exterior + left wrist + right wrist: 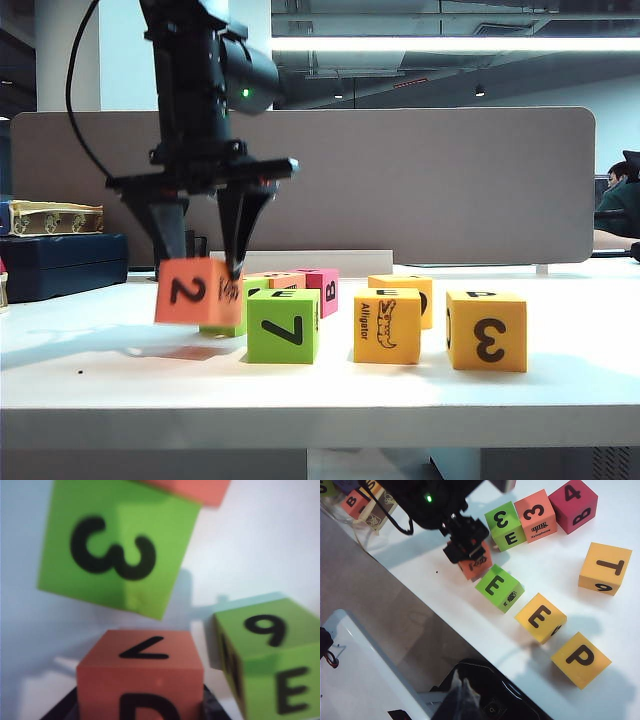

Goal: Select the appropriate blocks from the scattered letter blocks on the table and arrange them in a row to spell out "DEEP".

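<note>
The left gripper [205, 262] hangs at the left of the exterior view with its fingers clamped on the salmon-red block [198, 291], which shows a 2 toward the camera, sits tilted, and appears lifted just clear of the table [320, 390]. To its right, along the front, stand the green block [284, 325] with 7, the orange alligator block [387, 326] and the orange block [487, 330] with 3; from above, in the right wrist view, those three read E, E, P. The main risk seems to be the set-down: the held cube is skewed, so it may land rotated, or with D not facing up, unless it is squared first. It also hangs close to the green block, and a lowering corner could nudge that cube and break the line. Another green cube [117, 547] with 3 lies just behind, close enough that a finger could clip it. The right gripper [461, 700] is only a dark shape at the lower edge of its own view, well apart from the blocks; its fingers are shut on nothing.
</note>
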